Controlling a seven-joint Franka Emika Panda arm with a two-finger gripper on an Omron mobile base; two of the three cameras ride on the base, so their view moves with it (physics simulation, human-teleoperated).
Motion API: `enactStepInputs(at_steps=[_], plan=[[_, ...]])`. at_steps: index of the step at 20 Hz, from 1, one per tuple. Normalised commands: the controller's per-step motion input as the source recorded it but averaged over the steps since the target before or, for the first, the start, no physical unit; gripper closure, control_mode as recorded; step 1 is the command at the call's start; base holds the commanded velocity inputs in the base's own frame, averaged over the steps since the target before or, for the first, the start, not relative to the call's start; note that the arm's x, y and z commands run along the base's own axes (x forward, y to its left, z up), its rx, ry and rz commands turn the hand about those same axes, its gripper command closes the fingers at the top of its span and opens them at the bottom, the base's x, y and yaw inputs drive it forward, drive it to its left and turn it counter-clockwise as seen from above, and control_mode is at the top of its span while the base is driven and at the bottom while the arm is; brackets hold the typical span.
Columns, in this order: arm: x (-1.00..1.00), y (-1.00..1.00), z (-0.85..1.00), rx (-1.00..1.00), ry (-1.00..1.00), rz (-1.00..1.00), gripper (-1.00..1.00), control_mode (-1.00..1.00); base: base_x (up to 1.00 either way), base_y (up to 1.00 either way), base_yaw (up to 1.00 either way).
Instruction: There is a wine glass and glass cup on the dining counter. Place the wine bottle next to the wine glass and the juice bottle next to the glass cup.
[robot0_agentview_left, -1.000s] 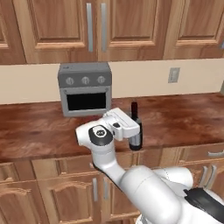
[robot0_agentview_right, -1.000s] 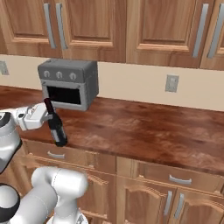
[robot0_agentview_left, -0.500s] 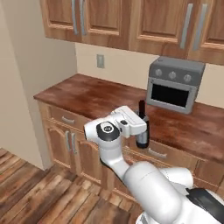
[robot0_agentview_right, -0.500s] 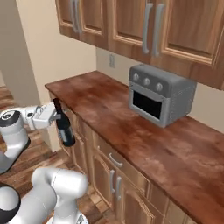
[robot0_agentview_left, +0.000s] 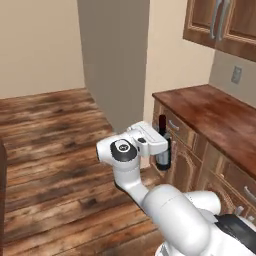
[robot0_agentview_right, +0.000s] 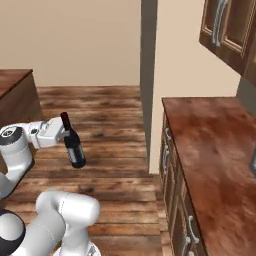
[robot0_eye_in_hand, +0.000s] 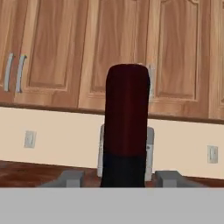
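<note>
Above wood floor (robot0_agentview_right: 110, 145); wine bottle (robot0_agentview_right: 73, 142) in jaws

Lighting: even and diffuse — no single source could be told, no glare on any surface. Shadows: faint; the grey pillar (robot0_agentview_left: 116, 60) stood darker than the cream wall (robot0_agentview_left: 37, 45) beside it. Quality: rendered, soft, low in detail; wood floor (robot0_agentview_right: 105, 115) grain smeared. The wine bottle (robot0_eye_in_hand: 126, 127), close before the hand camera, was blurred at its edges — the cabinets (robot0_eye_in_hand: 57, 52) behind it scarcely sharper.
</note>
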Motion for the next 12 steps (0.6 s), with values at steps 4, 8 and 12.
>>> enactStepInputs(at_steps=[4,8,12], plan=[[0.0,0.0,0.0,0.0,0.0,0.0,1.0,1.0,0.08,0.01,0.85],[0.0,0.0,0.0,0.0,0.0,0.0,1.0,1.0,0.65,0.0,0.45],[0.0,0.0,0.0,0.0,0.0,0.0,1.0,1.0,0.89,0.0,0.06]])
